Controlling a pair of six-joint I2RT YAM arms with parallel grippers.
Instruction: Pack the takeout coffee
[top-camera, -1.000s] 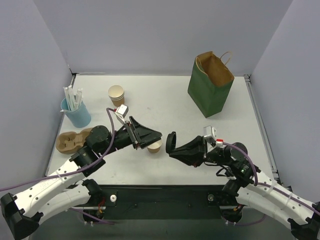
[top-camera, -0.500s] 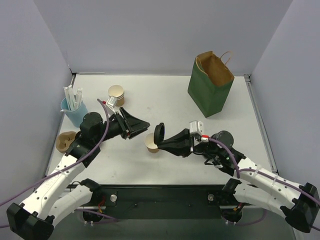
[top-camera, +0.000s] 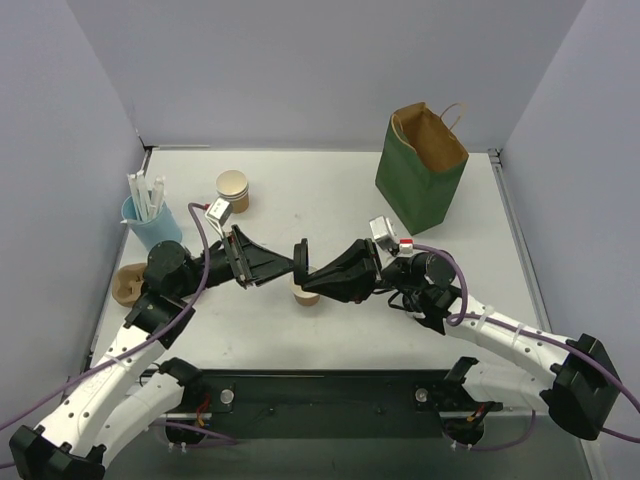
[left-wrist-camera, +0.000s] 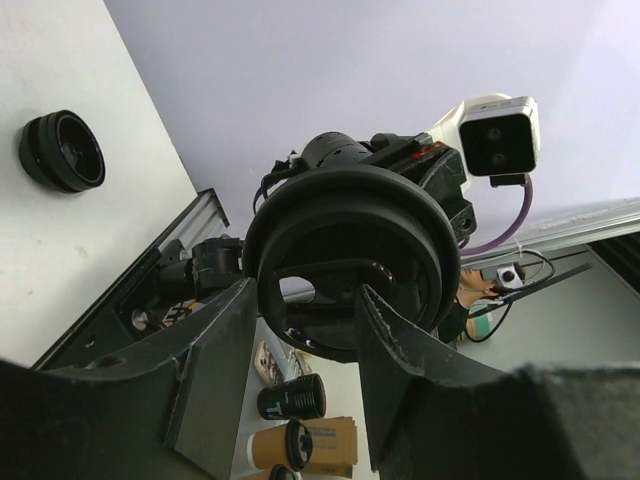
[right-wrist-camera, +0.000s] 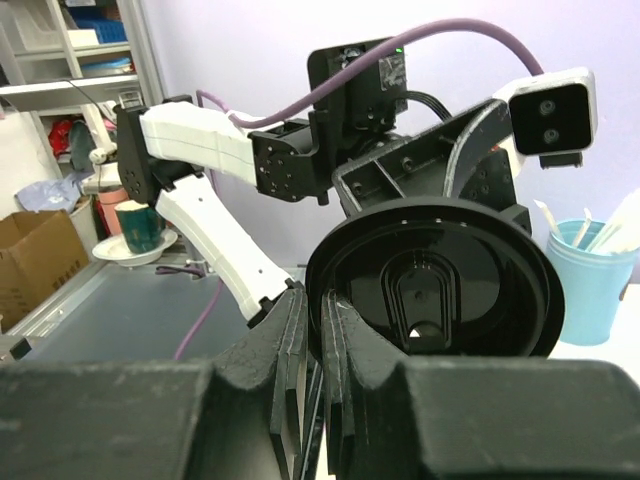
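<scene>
At table centre, the paper cup stands upright and lidless, in the same spot as a second ago. The takeout coffee is therefore not assembled: its black lid is clamped by the rim in the right gripper. It is held on edge high above the cup, not seated on it.

Changes noted: the right gripper has carried the lid leftward, from beside the cup to over its mouth. The left gripper has withdrawn from the cup, to the left. Its fingers are spread with nothing between them. Its tips now face the lid's flat side, and contact cannot be confirmed.

Obstructions: lid and right gripper cover most of the cup's mouth from above.

Surroundings: green bag upright and open at the right rear, well apart. Second lidless cup at left rear. Blue holder with white sticks nearby. Brown pulp carrier partly under the left arm.
</scene>
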